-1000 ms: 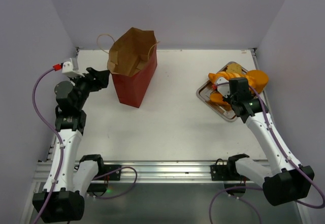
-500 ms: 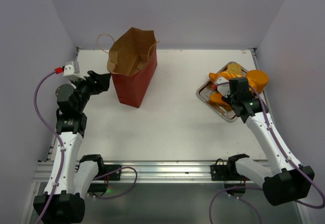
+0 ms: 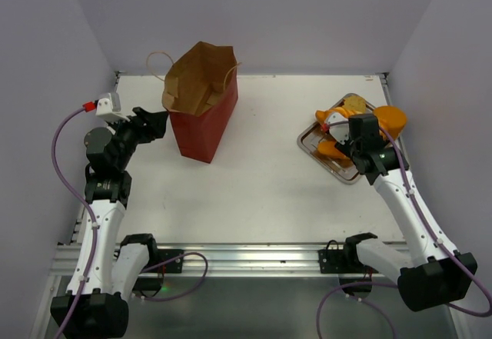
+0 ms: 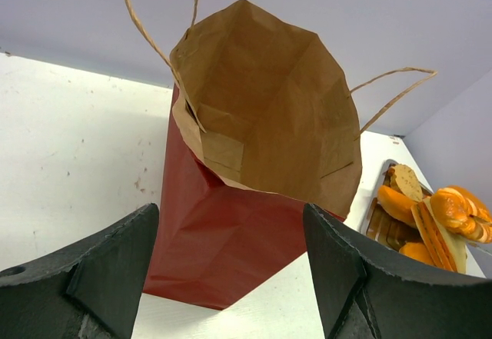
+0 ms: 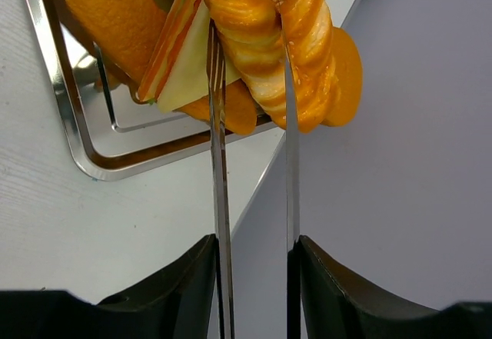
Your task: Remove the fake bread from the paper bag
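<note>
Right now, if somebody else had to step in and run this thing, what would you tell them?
Left gripper: open, beside the paper bag, holding nothing.
Right gripper: over the tray, fingers either side of a twisted bread piece; grip unclear.
Done: several bread pieces lie on the tray.
Left: check the bag. Its bottom is hidden and no bread shows inside.

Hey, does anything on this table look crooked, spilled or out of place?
Two things. The paper bag is standing, but its mouth is crumpled and lopsided. On the right, the tray sits cornerwise near the edge of the table, piled so full that a round orange bun hangs past its rim. Nothing looks spilled.
</note>
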`<state>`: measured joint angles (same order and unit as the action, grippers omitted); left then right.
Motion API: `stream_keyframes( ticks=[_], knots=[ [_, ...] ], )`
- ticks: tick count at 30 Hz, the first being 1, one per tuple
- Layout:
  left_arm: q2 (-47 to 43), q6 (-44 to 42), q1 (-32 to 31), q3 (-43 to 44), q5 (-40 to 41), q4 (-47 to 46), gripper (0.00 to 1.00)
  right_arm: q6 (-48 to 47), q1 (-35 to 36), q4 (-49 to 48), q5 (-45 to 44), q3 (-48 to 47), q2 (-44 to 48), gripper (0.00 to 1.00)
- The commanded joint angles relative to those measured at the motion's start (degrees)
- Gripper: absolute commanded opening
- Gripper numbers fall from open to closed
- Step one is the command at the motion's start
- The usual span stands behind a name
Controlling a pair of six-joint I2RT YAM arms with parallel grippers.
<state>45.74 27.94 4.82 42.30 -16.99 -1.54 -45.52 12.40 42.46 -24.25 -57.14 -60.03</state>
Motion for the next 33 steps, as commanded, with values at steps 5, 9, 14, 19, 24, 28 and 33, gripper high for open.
stream_keyframes(
  ticks=[5, 9, 14, 19, 24, 28, 33],
  knots=[
    [-0.56, 0.01, 0.45, 0.15, -1.11, -0.74, 0.79, -8.62, -0.01, 2.54, 6.76, -4.11, -0.09, 0.49],
    [-0.56, 0.01, 0.45, 0.41, -1.02, -0.74, 0.79, -8.62, 0.43, 2.89, 7.37, -4.64, 0.0, 0.49],
    [-0.47, 0.01, 0.45, 0.59, -1.02, -0.74, 0.79, -8.45, 0.69, 3.33, 8.16, -5.69, 0.26, 0.49],
    [-0.47, 0.01, 0.45, 0.59, -1.02, -0.74, 0.79, -8.1, 0.95, 4.65, 9.57, -6.93, 0.88, 0.49],
    [-0.47, 0.18, 0.45, 0.67, -1.2, -0.83, 0.79, -8.18, 0.95, 5.18, 9.92, -6.49, 0.7, 0.49],
    [-0.73, 0.01, 0.45, 0.67, -1.2, -0.66, 0.79, -7.92, 1.04, 5.44, 10.71, -6.31, 1.05, 0.49],
    [-0.56, 0.09, 0.45, 0.85, -1.46, -0.66, 0.79, -7.48, 1.04, 6.14, 12.38, -7.02, 1.49, 0.49]
  ],
)
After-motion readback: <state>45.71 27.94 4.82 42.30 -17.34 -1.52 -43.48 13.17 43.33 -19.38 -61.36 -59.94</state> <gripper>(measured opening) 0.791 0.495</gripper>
